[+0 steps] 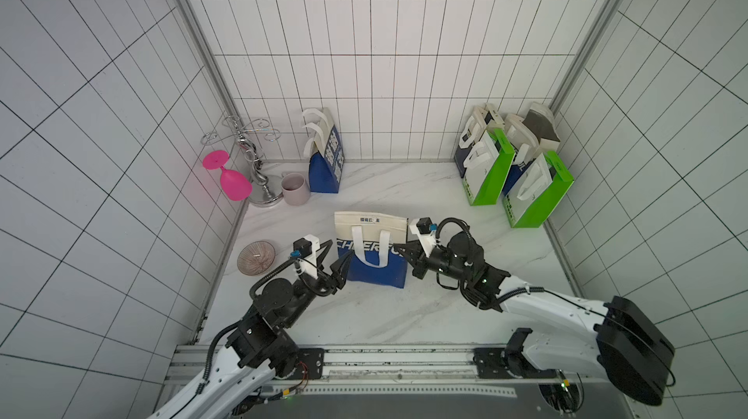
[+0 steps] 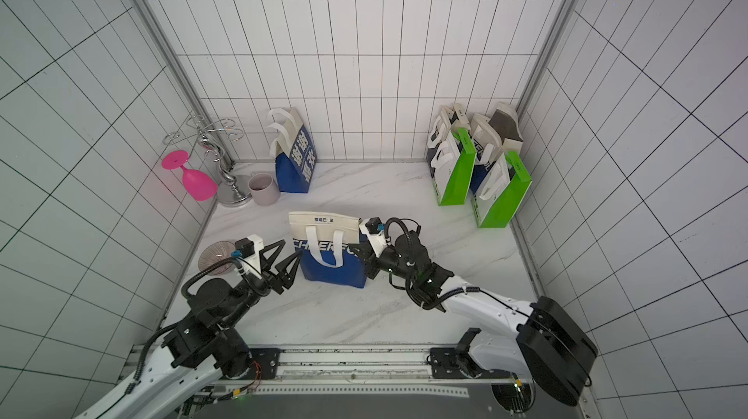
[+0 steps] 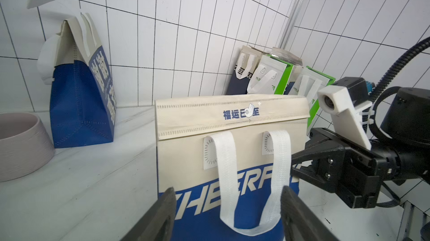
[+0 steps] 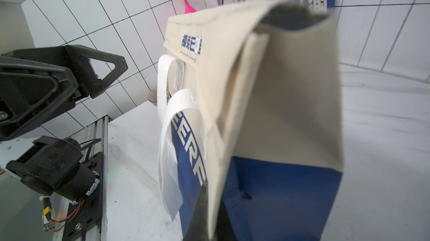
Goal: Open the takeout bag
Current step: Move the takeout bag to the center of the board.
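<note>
**Bag pinned at one side, flap not yet lifted**

Top views first: the takeout bag (image 1: 370,251) stands upright near the middle of the bench (image 1: 404,315). Your left arm (image 1: 275,299) and right arm (image 1: 465,263) reach in from either side. The left jaws are spread and sit just beside one edge of the bag; you cannot tell from here whether they touch it. The right jaws are pressed together at the opposite edge. Other bags (image 1: 506,170), a mug (image 1: 294,188) and a bowl (image 1: 256,258) stand well apart from it.

From the left wrist you face the bag's printed front. The cream flap (image 3: 232,116) is folded down over the top and lies flat, so the bag is shut. The white handle (image 3: 251,181) hangs below the flap, between your spread left jaws, which hold nothing. The right jaws meet at the bag's side edge.

From the right wrist the bag fills the picture. Its side seam runs down between the right jaws, which seem to pinch that fabric and steady the bag.

As I judge it, you are on the approach to the flap, with nothing opened. Next, raise the left jaws to the flap's lower lip and close on that edge alone, not on the handle. Then peel upward while the right side holds the bag down.
</note>
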Available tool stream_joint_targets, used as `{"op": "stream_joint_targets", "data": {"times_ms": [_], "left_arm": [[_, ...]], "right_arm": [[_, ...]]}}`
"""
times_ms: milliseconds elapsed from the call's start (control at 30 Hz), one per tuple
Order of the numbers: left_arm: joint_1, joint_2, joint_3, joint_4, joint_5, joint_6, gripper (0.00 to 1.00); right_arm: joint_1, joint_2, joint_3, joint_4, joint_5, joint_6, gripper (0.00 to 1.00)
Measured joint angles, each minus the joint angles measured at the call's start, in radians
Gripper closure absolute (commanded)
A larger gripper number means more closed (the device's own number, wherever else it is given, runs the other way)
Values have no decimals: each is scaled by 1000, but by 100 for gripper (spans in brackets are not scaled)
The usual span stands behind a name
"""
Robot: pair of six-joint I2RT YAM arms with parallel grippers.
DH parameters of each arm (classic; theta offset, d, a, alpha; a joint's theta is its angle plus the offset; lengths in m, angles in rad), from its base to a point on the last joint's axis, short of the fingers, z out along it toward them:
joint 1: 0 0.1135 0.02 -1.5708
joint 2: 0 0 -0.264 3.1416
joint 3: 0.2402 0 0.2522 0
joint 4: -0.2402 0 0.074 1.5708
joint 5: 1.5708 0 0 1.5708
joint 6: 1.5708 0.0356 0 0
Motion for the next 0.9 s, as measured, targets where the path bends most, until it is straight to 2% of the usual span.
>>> {"op": "stream_joint_targets", "data": {"times_ms": [167, 367, 567, 667, 900], "left_arm": [[0, 64, -76, 125, 78, -14, 26], [-1, 156, -142, 266, 169, -16, 25], [-1, 337, -188, 416, 294, 0, 26], [-1, 437, -181, 459, 340, 15, 30], [-1, 513, -188, 604, 370, 40, 39]], "right_arm": [[-15, -185, -99, -116, 48, -5, 100], [-86, -374, -172, -230, 72, 0, 100], [-98, -402, -181, -259, 70, 4, 100], [-98, -409, -181, -267, 66, 13, 100], [-98, -439, -188, -291, 65, 26, 100]]}}
